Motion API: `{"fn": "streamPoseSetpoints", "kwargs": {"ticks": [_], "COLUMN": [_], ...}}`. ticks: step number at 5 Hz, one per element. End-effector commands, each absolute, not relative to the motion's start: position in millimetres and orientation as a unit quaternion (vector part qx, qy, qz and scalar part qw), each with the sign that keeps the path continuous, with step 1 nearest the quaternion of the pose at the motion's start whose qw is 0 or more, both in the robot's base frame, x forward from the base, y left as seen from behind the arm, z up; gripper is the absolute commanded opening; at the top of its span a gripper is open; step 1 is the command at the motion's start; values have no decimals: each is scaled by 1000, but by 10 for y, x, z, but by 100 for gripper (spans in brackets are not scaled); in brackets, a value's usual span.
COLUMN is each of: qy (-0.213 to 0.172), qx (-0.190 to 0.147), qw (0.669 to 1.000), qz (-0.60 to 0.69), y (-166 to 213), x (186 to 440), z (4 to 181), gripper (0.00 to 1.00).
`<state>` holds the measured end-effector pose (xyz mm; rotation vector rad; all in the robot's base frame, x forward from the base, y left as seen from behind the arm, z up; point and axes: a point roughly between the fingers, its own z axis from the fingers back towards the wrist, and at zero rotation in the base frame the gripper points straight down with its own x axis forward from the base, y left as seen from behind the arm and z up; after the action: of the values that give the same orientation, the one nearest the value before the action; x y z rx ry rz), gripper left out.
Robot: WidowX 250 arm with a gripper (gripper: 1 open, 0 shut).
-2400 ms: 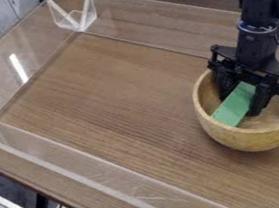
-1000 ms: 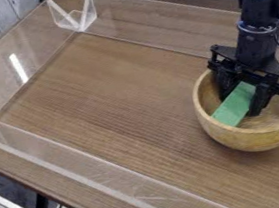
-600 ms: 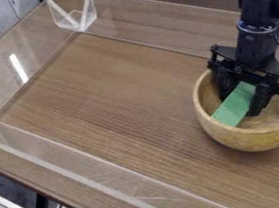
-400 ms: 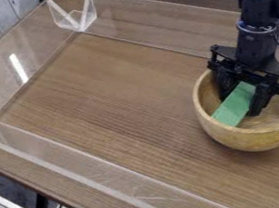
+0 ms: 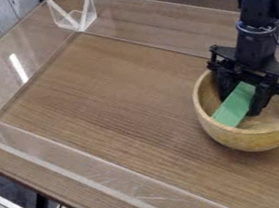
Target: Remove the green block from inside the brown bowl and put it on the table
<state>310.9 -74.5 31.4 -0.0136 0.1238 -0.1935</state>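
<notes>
The table point(image 5: 95, 104) is the biggest thing, and there is one of it. It is brown with dark streaks, and a see-through wall point(image 5: 59, 169) runs along its edge.

Next comes the robot arm point(image 5: 260, 16). There is one black arm, and it reaches down into the bowl from the far side.

Then there is one brown bowl point(image 5: 255, 141). It is round and sits on the table, near the right side of the picture.

The pincer point(image 5: 245, 87) is smaller. There is one, and it is down in the bowl at the top end of the block. It looks like its fingers are around that end, but the view is dark and small, so I can't tell if they hold it or are just open beside it.

The smallest is the green block point(image 5: 236, 107). I count one. It is inside the bowl and leans on a slant.

I think the job now is getting a good grip on the block. Next the pincer needs to squeeze snug, lift the block straight up over the rim, and put it down on the bare wood. If the grip is loose, the block could slip back or bump the bowl.
</notes>
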Motion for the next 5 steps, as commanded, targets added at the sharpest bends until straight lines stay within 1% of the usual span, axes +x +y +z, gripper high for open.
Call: {"fn": "streamPoseSetpoints", "kwargs": {"ticks": [1, 5], "qy": [27, 13], "qx": [-10, -10], "qw": [996, 997], "qz": [-82, -71], "y": [-652, -569], "x": [3186, 3172], "z": [529, 692], "gripper": [0, 0]}}
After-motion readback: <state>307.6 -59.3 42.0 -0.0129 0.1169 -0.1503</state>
